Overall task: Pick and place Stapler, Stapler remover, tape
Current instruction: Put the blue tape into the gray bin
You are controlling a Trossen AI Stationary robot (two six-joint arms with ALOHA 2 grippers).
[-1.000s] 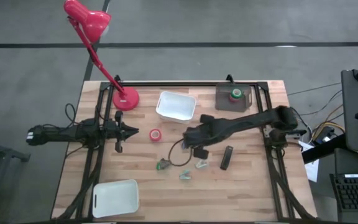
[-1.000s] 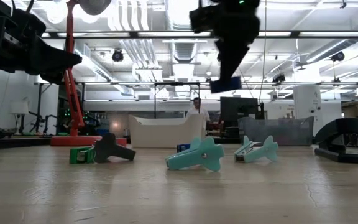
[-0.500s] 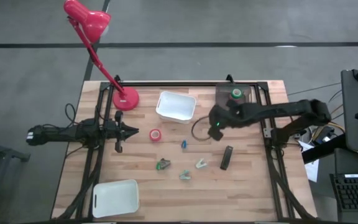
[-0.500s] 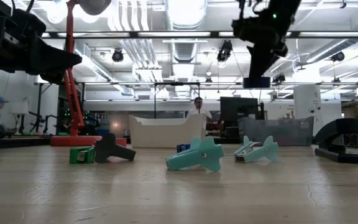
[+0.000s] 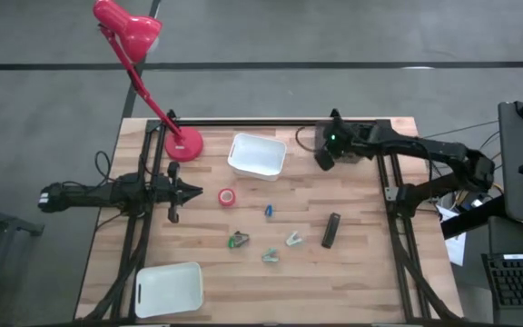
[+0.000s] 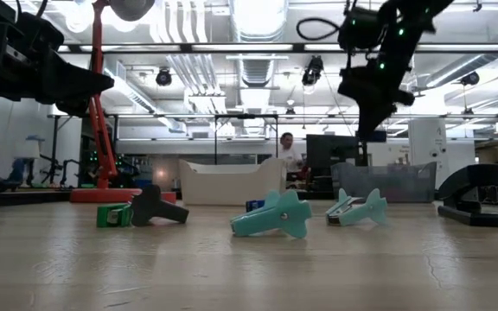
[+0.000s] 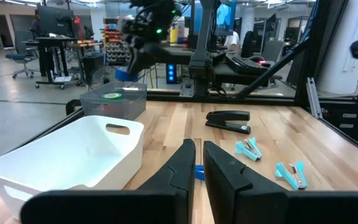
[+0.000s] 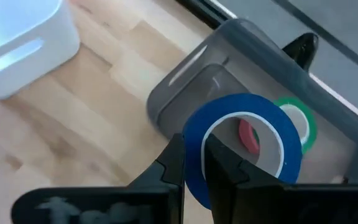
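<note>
My right gripper [image 5: 325, 158] is shut on the blue tape ring [image 8: 241, 143] and hangs over the grey bin [image 8: 185, 81] at the table's far right. The green tape [image 8: 302, 124] and a pink-red ring [image 8: 248, 135] lie inside that bin. The red tape [image 5: 228, 196] lies flat near the table's middle. The dark stapler [image 5: 331, 230] lies on the wood to the right of the staple removers [image 5: 293, 240]. My left gripper [image 5: 198, 193] waits shut at the table's left, just left of the red tape. My right gripper pinches the blue ring's band at one side [image 8: 194, 163]; one finger [image 8: 174, 163] is outside the ring and the other [image 8: 219, 165] is on the hole's side. The fingers point down from above. The ring is lifted clear over the grey bin's near edge.
A white bin [image 5: 258, 154] stands left of the grey bin. A red desk lamp's base [image 5: 184, 143] sits at the far left. A white tray [image 5: 169, 289] lies at the near left corner. A small blue piece [image 5: 268, 211] and a dark-green remover [image 5: 238, 240] lie mid-table.
My right gripper has carried the blue tape ring from above the table's middle toward the far right corner and now hangs over the grey bin. It stays shut on the ring throughout. The small blue piece on the wood came into sight as the arm left.
</note>
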